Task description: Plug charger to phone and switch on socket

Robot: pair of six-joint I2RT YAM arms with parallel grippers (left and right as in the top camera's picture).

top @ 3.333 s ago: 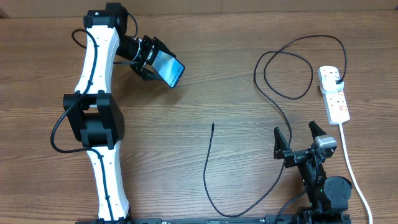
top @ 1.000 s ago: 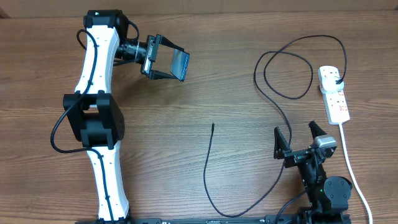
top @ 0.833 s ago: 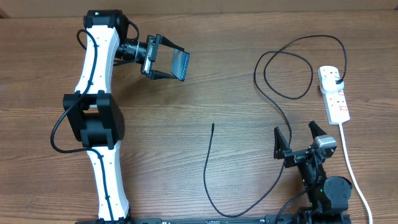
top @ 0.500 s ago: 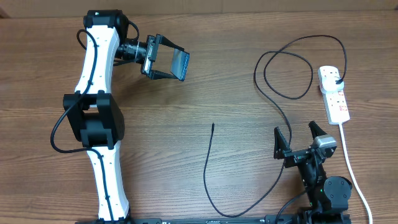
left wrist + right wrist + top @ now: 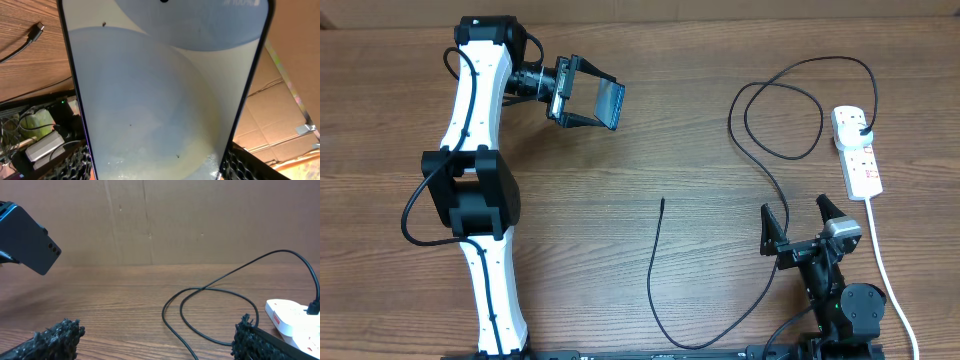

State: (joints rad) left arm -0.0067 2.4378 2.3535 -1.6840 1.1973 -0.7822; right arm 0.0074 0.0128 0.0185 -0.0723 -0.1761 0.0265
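My left gripper (image 5: 604,104) is shut on the phone (image 5: 612,100) and holds it off the table at the back left, turned on edge. In the left wrist view its pale blue screen (image 5: 165,90) fills the frame between the two fingers (image 5: 80,162). The right wrist view shows the phone's dark back (image 5: 27,240) at far left. The charger (image 5: 656,270) lies loose on the table with its tip (image 5: 663,201) near the middle. It loops right to a plug (image 5: 861,126) in the socket (image 5: 860,160). My right gripper (image 5: 798,222) stands open at the front right, beside the cable, holding nothing.
The socket's thick white cord (image 5: 885,270) runs toward the front right edge. Cardboard (image 5: 200,220) walls the back of the table. The left arm (image 5: 475,190) stretches along the left side. The cable's loops (image 5: 215,310) lie ahead of the right gripper.
Since the earliest frame the left gripper has turned the phone on edge and shifted it slightly. Over the last second nothing has moved.
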